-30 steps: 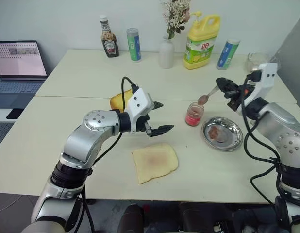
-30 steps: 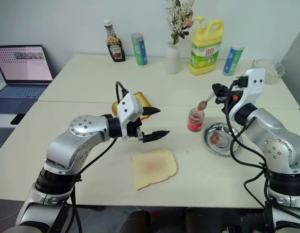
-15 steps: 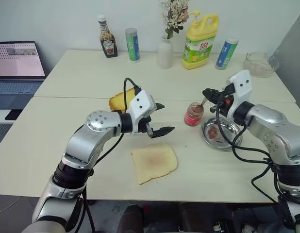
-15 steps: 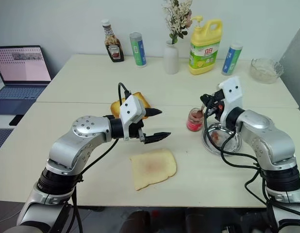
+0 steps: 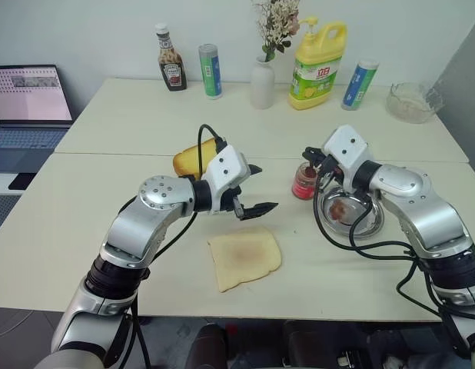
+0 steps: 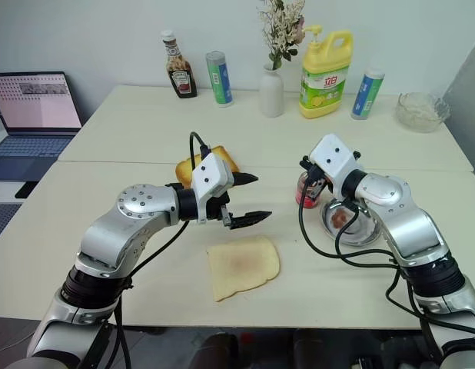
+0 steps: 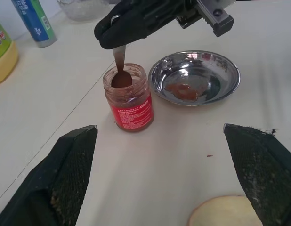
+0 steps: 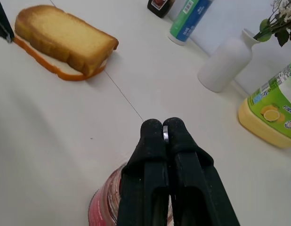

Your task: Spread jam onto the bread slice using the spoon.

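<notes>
A small glass jar of reddish jam (image 7: 129, 99) stands right of the table's middle, beside a steel dish (image 7: 230, 70) with a jam smear in it. My right gripper (image 7: 108, 37) hangs just above the jar, shut on the spoon's (image 7: 118, 56) thin handle. The spoon points down with its bowl inside the jar's mouth. The bread slice (image 5: 245, 257) lies flat near the front edge. My left gripper (image 5: 262, 187) hovers open and holds nothing, above the table just behind the bread and left of the jar.
A thick golden toast (image 8: 65, 40) lies behind my left gripper. Along the back stand a ketchup bottle (image 5: 170, 68), a green can (image 5: 210, 71), a white vase (image 5: 262, 83), a yellow bottle (image 5: 318, 65), a blue can (image 5: 357, 84) and a glass bowl (image 5: 410, 101). A laptop (image 5: 30, 100) sits far left.
My right gripper has moved left and down with the spoon and rolled, so the spoon now points down into the jar. The left gripper has stayed in place.
</notes>
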Robot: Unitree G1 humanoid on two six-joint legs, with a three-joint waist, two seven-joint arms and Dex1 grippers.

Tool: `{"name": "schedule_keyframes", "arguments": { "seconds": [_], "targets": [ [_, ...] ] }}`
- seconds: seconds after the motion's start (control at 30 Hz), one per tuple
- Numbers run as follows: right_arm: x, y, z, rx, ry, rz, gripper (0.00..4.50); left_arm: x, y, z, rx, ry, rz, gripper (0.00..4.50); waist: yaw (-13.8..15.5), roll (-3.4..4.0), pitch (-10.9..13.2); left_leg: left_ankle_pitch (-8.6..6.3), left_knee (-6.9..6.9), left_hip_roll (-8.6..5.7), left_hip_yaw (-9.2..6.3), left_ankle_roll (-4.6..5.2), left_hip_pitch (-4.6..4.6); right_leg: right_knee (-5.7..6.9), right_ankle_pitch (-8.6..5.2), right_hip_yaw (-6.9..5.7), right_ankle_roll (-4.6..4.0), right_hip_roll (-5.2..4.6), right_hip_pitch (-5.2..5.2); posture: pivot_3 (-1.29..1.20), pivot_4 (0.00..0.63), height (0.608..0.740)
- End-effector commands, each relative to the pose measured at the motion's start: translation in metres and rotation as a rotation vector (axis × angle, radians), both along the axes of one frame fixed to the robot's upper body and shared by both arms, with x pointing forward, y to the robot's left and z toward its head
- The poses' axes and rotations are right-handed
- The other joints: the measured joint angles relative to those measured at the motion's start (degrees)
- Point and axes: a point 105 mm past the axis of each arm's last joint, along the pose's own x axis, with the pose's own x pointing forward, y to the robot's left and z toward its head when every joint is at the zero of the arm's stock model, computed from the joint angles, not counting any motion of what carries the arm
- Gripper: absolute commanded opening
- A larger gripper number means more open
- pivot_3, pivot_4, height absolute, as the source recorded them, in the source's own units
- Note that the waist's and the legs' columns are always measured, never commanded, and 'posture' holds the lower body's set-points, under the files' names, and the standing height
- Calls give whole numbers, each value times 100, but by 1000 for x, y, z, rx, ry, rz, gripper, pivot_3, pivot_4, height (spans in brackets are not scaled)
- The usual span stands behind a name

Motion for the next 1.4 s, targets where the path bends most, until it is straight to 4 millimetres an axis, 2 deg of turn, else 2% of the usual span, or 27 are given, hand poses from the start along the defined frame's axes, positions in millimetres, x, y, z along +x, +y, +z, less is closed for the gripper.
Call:
{"name": "schedule_keyframes", "arguments": {
  "seconds": [0.03, 0.57, 0.9, 1.17, 1.4],
  "targets": [
    [0, 1, 16, -22, -76, 17, 48, -4, -4, 7, -7, -46, -20, 4500, 0, 0, 0, 0, 0, 0, 0, 0, 0, 0, 0, 0, 0, 0, 0, 0, 150, 740],
    [9, -2, -14, -30, 46, 12, 48, -4, -4, 2, 0, -38, -18, 4500, -1, 0, 0, 0, 1, 0, 0, 0, 1, 2, 1, 0, -2, 0, 0, 0, 150, 740],
    [15, -10, -21, 212, 218, -100, 48, -4, -1, -2, 3, -30, 3, 4500, 0, 0, 0, 0, 3, 1, -2, 0, 5, 5, 2, -2, -3, -1, 5, 0, 150, 740],
    [16, -12, -21, 302, 262, -138, 48, -3, 2, -6, 10, -26, 13, 4500, -2, 0, -1, 0, 3, 0, -2, 0, 6, 5, 2, -2, -3, -1, 5, 0, 150, 740],
    [19, -19, -23, 451, 323, -203, 48, 4, 10, -13, 31, -26, 49, 4500, -8, 1, -1, 0, 2, 1, -1, 0, 8, 8, 2, -1, -3, 0, 6, 0, 150, 740]
  ]
}}
